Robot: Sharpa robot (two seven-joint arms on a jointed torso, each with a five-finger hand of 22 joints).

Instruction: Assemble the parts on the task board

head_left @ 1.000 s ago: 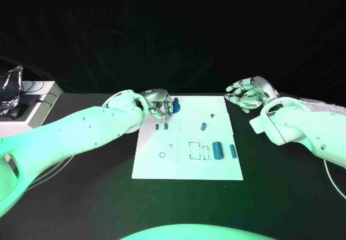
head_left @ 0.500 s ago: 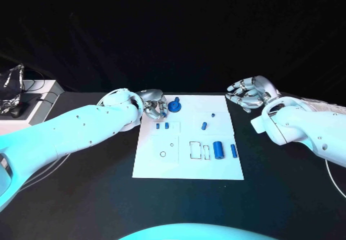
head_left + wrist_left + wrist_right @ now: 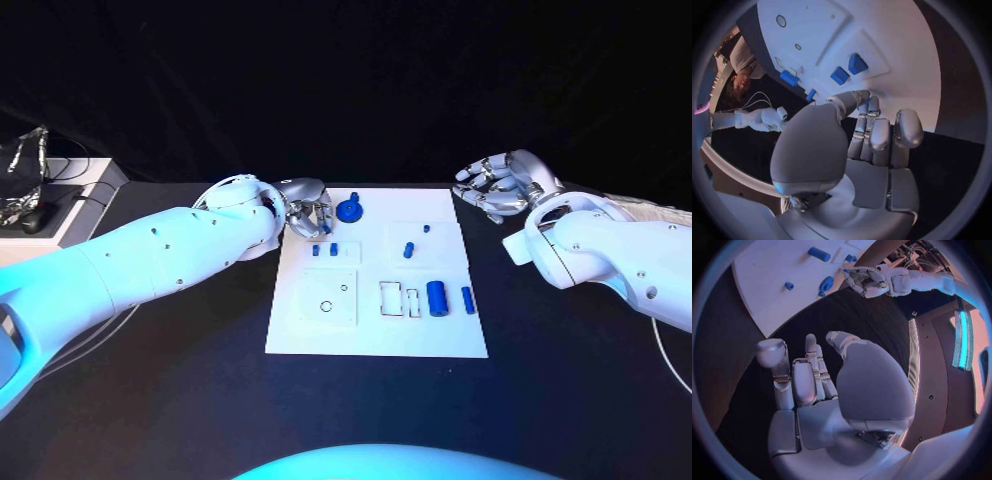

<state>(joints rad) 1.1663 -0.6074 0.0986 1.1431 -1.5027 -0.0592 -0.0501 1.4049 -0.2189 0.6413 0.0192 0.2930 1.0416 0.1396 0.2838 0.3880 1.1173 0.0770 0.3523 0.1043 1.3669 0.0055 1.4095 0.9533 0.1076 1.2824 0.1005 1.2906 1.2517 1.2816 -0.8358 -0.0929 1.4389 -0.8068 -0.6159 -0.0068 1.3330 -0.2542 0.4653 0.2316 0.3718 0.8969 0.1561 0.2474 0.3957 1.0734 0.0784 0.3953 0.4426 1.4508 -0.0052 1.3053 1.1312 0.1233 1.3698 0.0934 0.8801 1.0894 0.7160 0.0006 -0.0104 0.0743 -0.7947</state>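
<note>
The white task board [image 3: 375,325] lies in the middle of the black table. A large blue part [image 3: 351,210] stands near its far left corner. My left hand [image 3: 307,215] is just beside that part, fingers curled in, and the left hand [image 3: 873,135] holds a small blue part. Two small blue parts [image 3: 325,251] lie nearer on the board, seen again as two small blue parts [image 3: 848,70]. A blue cylinder [image 3: 436,297] and a slim blue part [image 3: 467,300] lie at the board's right. My right hand [image 3: 498,185] hovers off the far right corner, curled and empty.
Two more small blue pieces [image 3: 410,250] [image 3: 427,230] lie mid-board, beside outlined slots [image 3: 392,298] and small holes [image 3: 327,306]. A white box with cables [image 3: 58,205] stands at the table's far left. Black table surrounds the board.
My left hand has drawn slightly away from the large blue part, which now stands apart from the fingers. The right hand has barely moved.
</note>
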